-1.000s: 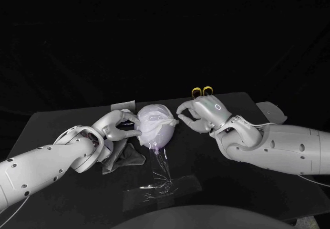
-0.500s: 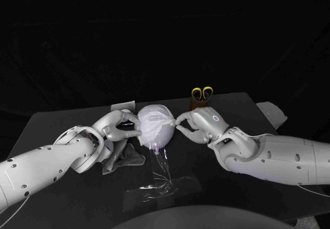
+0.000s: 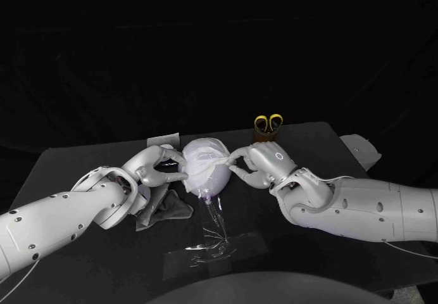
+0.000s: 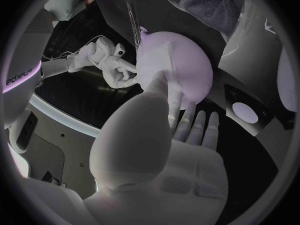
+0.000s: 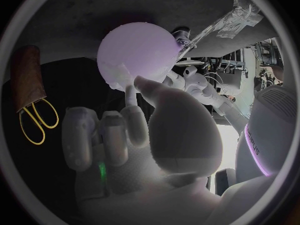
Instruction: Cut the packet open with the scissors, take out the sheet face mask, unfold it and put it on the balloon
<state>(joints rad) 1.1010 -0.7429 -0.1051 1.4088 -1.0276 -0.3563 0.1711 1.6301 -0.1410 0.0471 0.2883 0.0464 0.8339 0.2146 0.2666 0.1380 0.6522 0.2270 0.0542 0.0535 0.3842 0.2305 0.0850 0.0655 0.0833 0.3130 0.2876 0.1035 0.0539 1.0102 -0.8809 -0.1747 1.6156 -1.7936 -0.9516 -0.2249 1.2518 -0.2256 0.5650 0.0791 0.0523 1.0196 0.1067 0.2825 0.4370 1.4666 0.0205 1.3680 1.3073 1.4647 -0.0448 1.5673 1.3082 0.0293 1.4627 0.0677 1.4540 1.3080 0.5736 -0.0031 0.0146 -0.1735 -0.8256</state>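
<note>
A pale lilac balloon (image 3: 208, 180) is held down by clear tape (image 3: 212, 244) mid-table, with the white sheet mask (image 3: 202, 155) draped over its top. My left hand (image 3: 157, 166) is at the balloon's left side, thumb and a finger resting apart against the mask's edge there. My right hand (image 3: 258, 162) is at the right side and pinches a flap of the mask. The left wrist view shows the balloon (image 4: 178, 60) against my left hand (image 4: 156, 135), with the right hand (image 4: 115, 69) opposite. The scissors (image 3: 268, 121) with yellow handles stand in a brown holder behind the right hand.
A dark grey crumpled piece (image 3: 164, 209) lies under my left forearm. A grey flat item (image 3: 162, 139) lies at the table's back edge, and a white object (image 3: 362, 149) sits at the far right. The scissors (image 5: 34, 117) stay close to my right hand (image 5: 144, 135).
My right hand has moved left and down to the balloon and now pinches the mask's right flap. The left hand and the balloon have stayed in place.
</note>
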